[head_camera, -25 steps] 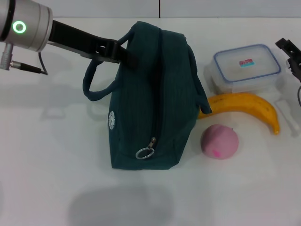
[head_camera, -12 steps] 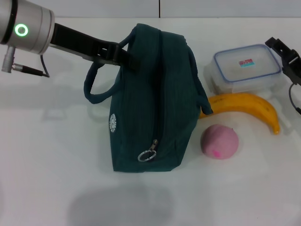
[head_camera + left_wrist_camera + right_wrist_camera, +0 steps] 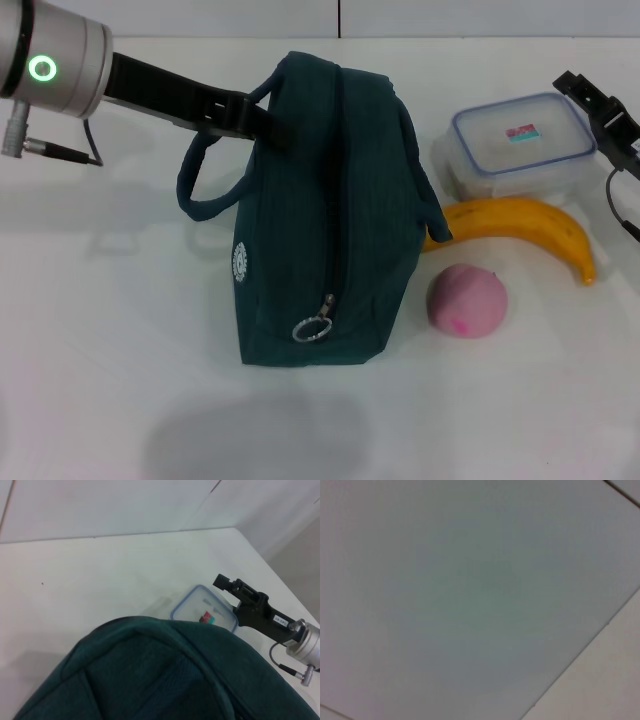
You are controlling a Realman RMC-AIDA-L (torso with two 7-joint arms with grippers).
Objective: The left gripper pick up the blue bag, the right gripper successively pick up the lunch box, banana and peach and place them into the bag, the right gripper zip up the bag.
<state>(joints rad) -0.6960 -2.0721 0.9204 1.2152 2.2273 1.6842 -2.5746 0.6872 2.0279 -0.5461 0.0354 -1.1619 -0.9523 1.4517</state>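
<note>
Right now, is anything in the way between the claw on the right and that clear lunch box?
Nothing visible: the right gripper hangs just beside the lunch box, with only bare table between them.

Bag logo: small round white mark on the blue bag [image 3: 318, 215], lettering too small to read.
Lid sticker: red and blue patch on the lunch box [image 3: 520, 145], no legible words.
Arm label: white tag beside the right gripper [image 3: 226, 581], dark print unreadable.
Readable text: none anywhere.
</note>
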